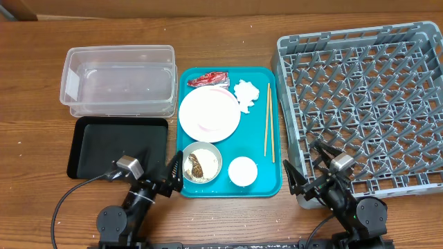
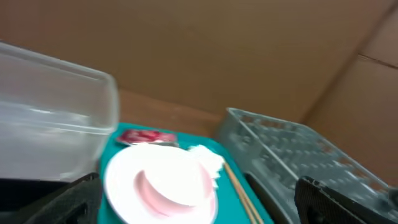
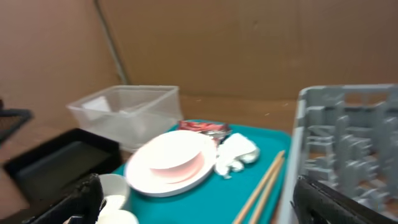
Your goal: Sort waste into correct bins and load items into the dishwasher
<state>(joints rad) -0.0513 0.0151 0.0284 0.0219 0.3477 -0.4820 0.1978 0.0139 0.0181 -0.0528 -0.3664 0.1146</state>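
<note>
On the table (image 1: 228, 34), at its centre, we find the teal tray (image 1: 275, 185), which carries most task items. The round plate (image 1: 210, 114) rests on its left half. The crumpled red wrapper (image 1: 209, 79) lies at the tray's far edge, just beyond the plate, and the crumpled white tissue (image 1: 245, 95) lies just right of it. The chopsticks (image 1: 268, 121) lie side by side along the tray's right side, running near to far. At the near left, a small bowl (image 1: 216, 155) holds the white grains (image 1: 197, 167) with brown bits; a small white cup (image 1: 243, 171) stands just right of that bowl.

Left of the teal tray, the clear tub (image 1: 118, 81) takes the far position and the black tray (image 1: 118, 146) the near one, just beside each other. Right of the teal tray stands the grey dish rack (image 1: 367, 104), its left wall just beside the tray's edge.

The left gripper (image 1: 173, 176) sits at the near side, between the black tray and the bowl. It is released: the left wrist view shows its fingers (image 2: 56, 202) spread to opposite lower corners, grasping nothing. The right gripper (image 1: 308, 166) sits at the rack's near-left corner. It is likewise released, its fingers (image 3: 339, 202) wide apart in the right wrist view.
</note>
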